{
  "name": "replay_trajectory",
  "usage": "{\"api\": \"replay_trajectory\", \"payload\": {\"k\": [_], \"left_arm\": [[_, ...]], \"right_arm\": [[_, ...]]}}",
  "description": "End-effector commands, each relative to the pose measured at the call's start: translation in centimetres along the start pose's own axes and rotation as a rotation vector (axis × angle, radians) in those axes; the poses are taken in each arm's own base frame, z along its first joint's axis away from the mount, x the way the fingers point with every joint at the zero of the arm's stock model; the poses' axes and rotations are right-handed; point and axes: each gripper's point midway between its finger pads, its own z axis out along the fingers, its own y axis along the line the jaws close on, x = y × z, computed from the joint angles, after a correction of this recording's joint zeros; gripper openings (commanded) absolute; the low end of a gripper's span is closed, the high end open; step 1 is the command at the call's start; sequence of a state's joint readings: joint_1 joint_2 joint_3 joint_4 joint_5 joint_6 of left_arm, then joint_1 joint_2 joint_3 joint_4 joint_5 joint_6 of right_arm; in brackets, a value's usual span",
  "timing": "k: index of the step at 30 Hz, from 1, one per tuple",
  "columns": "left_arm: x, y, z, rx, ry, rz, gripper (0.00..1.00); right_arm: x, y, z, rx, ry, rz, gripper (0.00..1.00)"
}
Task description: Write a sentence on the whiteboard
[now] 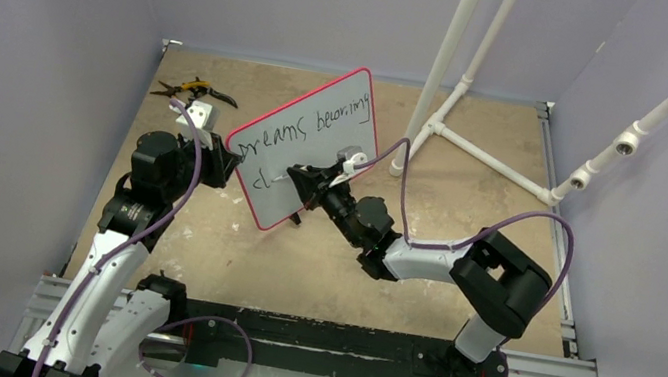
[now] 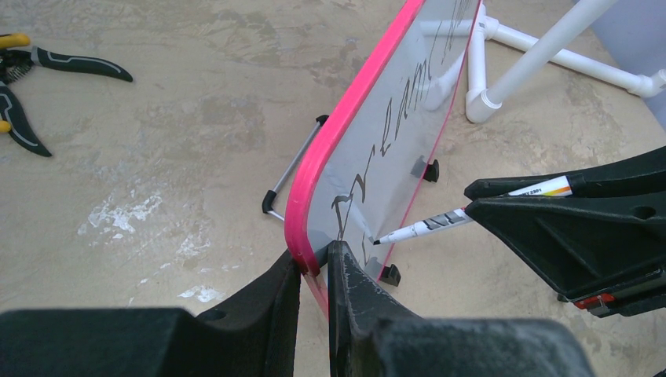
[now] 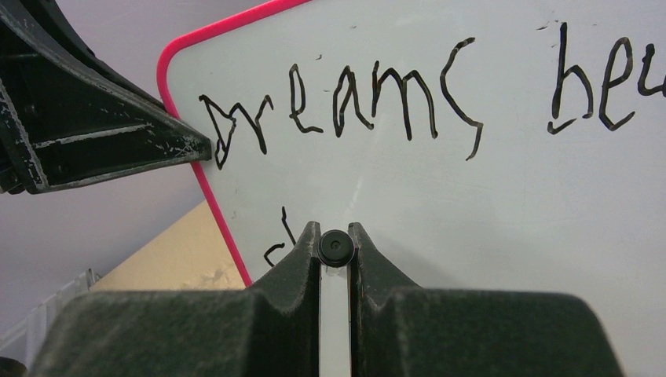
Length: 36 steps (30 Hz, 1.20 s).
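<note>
The whiteboard (image 1: 314, 160) stands tilted on the table, pink-rimmed, with small black feet (image 2: 431, 170). My left gripper (image 1: 230, 164) (image 2: 314, 259) is shut on the pink rim near its upper left corner. The sentence (image 1: 311, 129) reads "Dreams" (image 3: 345, 106) and a second word starting "be" on the upper line; a short stroke like "cl" (image 3: 281, 239) starts the lower line. My right gripper (image 1: 296, 180) (image 3: 335, 237) is shut on a white marker (image 2: 440, 223), whose black tip touches the board's face at the lower left. The marker's butt end (image 3: 335, 248) shows between the fingers.
Yellow-and-black pliers (image 1: 194, 88) (image 2: 31, 71) lie at the table's far left. A white pipe frame (image 1: 453, 116) (image 2: 534, 55) stands behind the board at the right. Purple walls close in the table; a metal rail (image 1: 316, 338) runs along the near edge.
</note>
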State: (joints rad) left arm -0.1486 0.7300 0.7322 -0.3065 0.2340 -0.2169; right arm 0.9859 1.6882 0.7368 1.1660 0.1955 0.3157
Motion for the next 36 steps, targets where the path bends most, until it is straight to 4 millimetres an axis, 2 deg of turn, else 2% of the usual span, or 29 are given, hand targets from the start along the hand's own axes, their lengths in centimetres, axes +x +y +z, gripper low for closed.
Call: {"api": "replay_trajectory", "payload": {"k": [1, 12, 21, 29, 36], "left_arm": [[-0.3, -0.1, 0.1, 0.015, -0.02, 0.026, 0.14], [-0.4, -0.2, 0.1, 0.017, -0.022, 0.026, 0.14], [-0.4, -0.2, 0.1, 0.019, -0.024, 0.025, 0.14], [-0.4, -0.3, 0.1, 0.022, -0.025, 0.025, 0.14], [-0.4, -0.2, 0.1, 0.021, -0.024, 0.025, 0.14]], "right_arm": [[-2.4, -0.2, 1.3, 0.031, -0.076, -0.009, 0.0], [-3.7, -1.3, 1.1, 0.088, -0.11, -0.012, 0.0], [-5.2, -0.2, 1.3, 0.039, -0.146, -0.021, 0.0], [-5.2, 0.5, 1.2, -0.002, -0.15, -0.019, 0.0], [-6.2, 0.8, 1.1, -0.007, -0.173, -0.013, 0.0]]}}
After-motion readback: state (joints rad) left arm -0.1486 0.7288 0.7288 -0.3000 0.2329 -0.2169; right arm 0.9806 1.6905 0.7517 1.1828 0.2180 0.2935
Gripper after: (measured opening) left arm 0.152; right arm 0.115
